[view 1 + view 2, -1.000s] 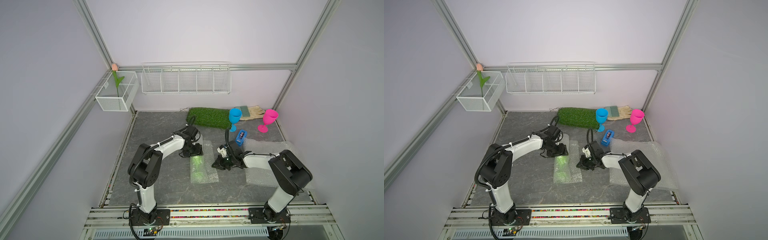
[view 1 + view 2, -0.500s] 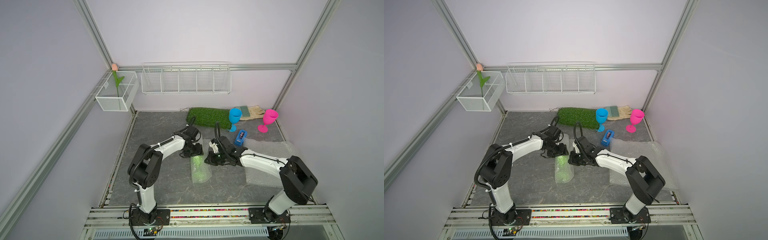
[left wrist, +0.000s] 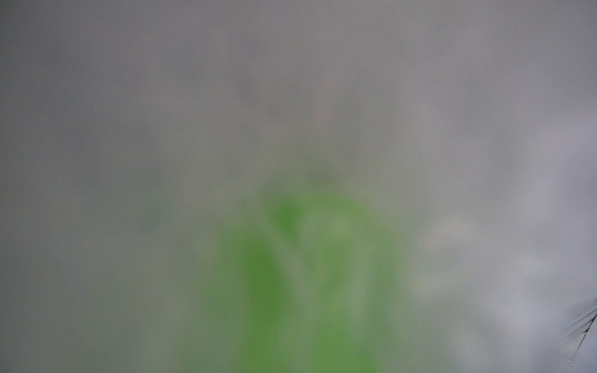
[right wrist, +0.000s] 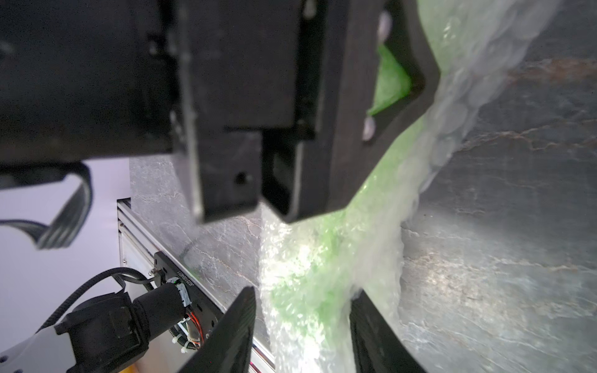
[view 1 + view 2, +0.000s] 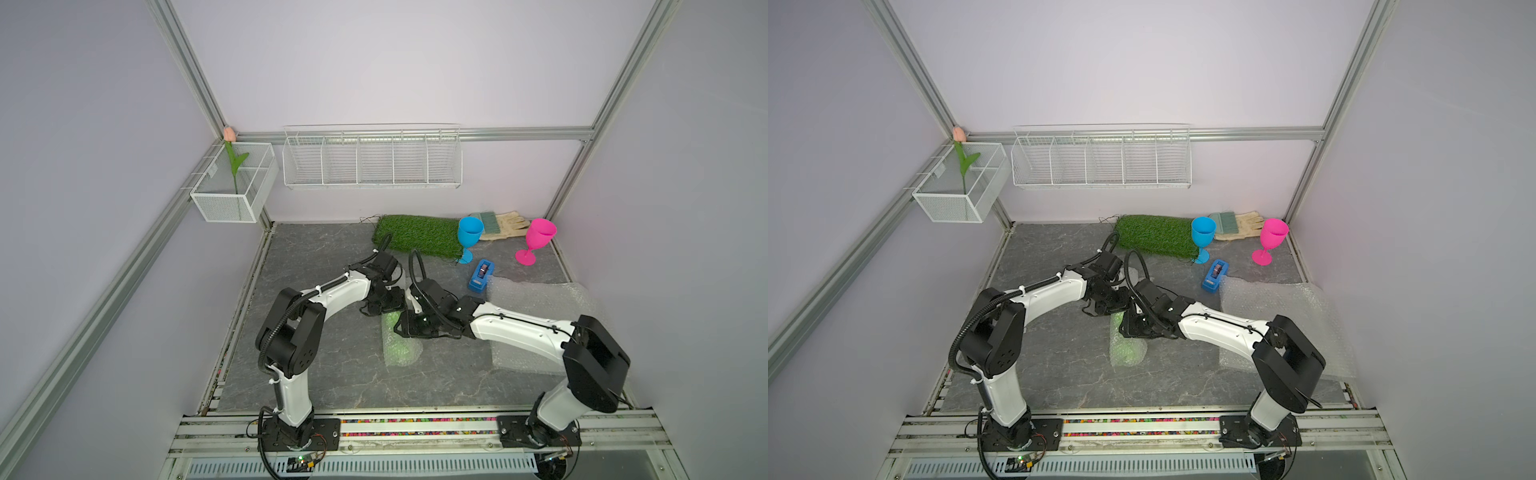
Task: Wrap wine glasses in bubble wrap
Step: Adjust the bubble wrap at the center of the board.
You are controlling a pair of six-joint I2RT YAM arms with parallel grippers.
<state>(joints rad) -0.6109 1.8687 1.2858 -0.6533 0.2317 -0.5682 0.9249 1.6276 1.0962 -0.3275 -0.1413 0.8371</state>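
The lime green wine glass (image 5: pixel 400 348) lies mid-table, rolled in a sheet of bubble wrap (image 4: pixel 323 258). My right gripper (image 4: pixel 303 323) is open, with its fingers either side of the bundle's middle; in both top views it hovers over the bundle (image 5: pixel 1128 347). My left gripper (image 5: pixel 386 305) holds the bundle's far end, one finger (image 4: pixel 413 74) against the green. The left wrist view is a blur with a green glass (image 3: pixel 307 290) shape. The blue wine glass (image 5: pixel 469 235) and pink wine glass (image 5: pixel 539 237) stand upright at the back right. Spare bubble wrap (image 5: pixel 540 305) lies right.
A blue tape dispenser (image 5: pixel 481 275) sits between the blue glass and the spare sheets. A green grass mat (image 5: pixel 415 235), a brush and a glove (image 5: pixel 505 224) lie along the back wall. Wire baskets (image 5: pixel 372 160) hang above it.
My right gripper swung left from the sheet's right edge, folding the flap over the green glass, then its jaws went from shut to apart. The left arm has not moved.
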